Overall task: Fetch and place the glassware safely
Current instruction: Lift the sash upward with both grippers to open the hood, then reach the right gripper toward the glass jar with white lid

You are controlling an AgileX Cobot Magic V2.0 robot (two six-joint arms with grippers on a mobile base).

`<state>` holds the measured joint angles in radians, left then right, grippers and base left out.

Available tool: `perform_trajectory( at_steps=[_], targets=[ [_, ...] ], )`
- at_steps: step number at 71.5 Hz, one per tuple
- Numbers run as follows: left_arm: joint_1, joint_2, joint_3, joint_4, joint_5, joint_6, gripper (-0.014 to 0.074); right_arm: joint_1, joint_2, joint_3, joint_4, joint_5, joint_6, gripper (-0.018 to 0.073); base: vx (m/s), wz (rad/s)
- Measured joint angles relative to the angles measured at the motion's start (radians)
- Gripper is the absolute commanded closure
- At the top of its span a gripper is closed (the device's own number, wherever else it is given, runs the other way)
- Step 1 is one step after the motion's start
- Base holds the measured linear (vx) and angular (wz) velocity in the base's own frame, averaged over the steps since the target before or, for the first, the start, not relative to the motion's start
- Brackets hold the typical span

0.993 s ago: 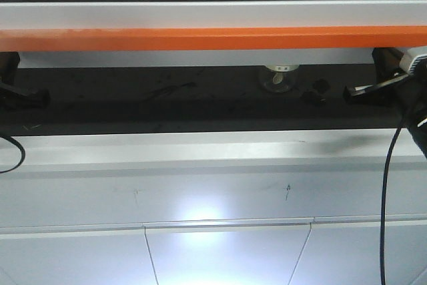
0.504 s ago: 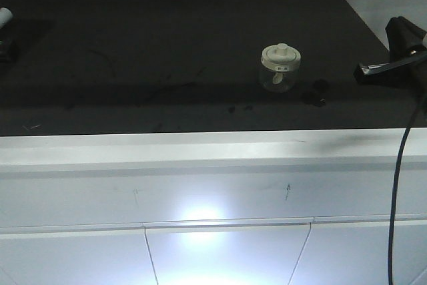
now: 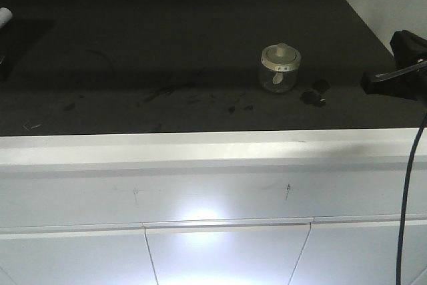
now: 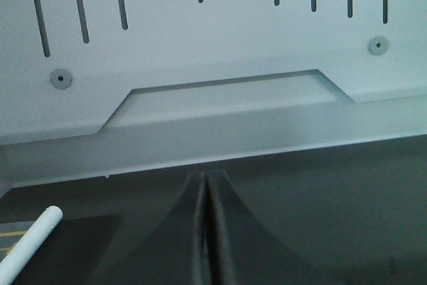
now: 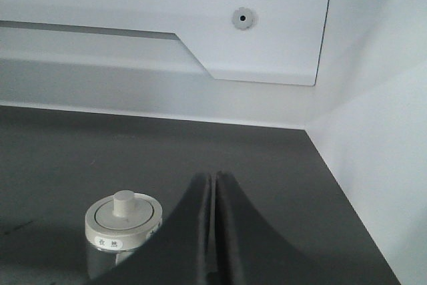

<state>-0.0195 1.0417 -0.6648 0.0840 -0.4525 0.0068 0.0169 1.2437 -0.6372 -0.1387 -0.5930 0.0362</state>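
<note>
orange bar gone from view: the squat clear glass jar with cream knobbed lid (image 3: 280, 67) now stands reachable; left pincer (image 4: 205, 179) and right pincer (image 5: 213, 181) both closed, empty.

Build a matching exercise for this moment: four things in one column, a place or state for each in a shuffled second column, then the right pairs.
Things
1. glass jar
2. right gripper
3. left gripper
4. white rod

Places or states
A. lies flat at the far left
B. shut and empty, with the jar's lid just to its left in its wrist view
C. upright on the dark surface, lid on, right of centre
D. shut and empty, no jar in its wrist view

Pairs: 1-C, 2-B, 3-D, 4-A
</note>
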Motion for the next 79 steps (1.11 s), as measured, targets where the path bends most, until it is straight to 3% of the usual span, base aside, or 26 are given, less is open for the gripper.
perform_trajectory(
  at_steps=[11, 38, 53, 64, 79],
  targets=[
    [0.0, -0.076, 0.054, 0.0, 0.028, -0.031, 0.0603, 0.0, -0.046, 0.0, -0.056, 0.065, 0.083, 0.0563, 0.0, 0.0],
    [0.0, -0.29, 0.156, 0.0, 0.225, -0.04, 0.0603, 0.0, -0.082, 0.001, -0.439, 0.09, 0.434, 0.0563, 0.0, 0.0],
    [0.0, -0.411, 0.22, 0.0, 0.342, -0.04, 0.0603, 0.0, -0.082, 0.001, -0.633, 0.09, 0.58, 0.0563, 0.0, 0.0],
    [0.0, -0.456, 0.269, 0.0, 0.409, -0.04, 0.0603, 0.0, -0.082, 0.001, -0.676, 0.088, 0.613, 0.0563, 0.0, 0.0],
    [0.0, -0.462, 0.282, 0.0, 0.417, -0.04, 0.0603, 0.0, -0.082, 0.001, -0.684, 0.088, 0.618, 0.0561, 0.0, 0.0]
  ],
)
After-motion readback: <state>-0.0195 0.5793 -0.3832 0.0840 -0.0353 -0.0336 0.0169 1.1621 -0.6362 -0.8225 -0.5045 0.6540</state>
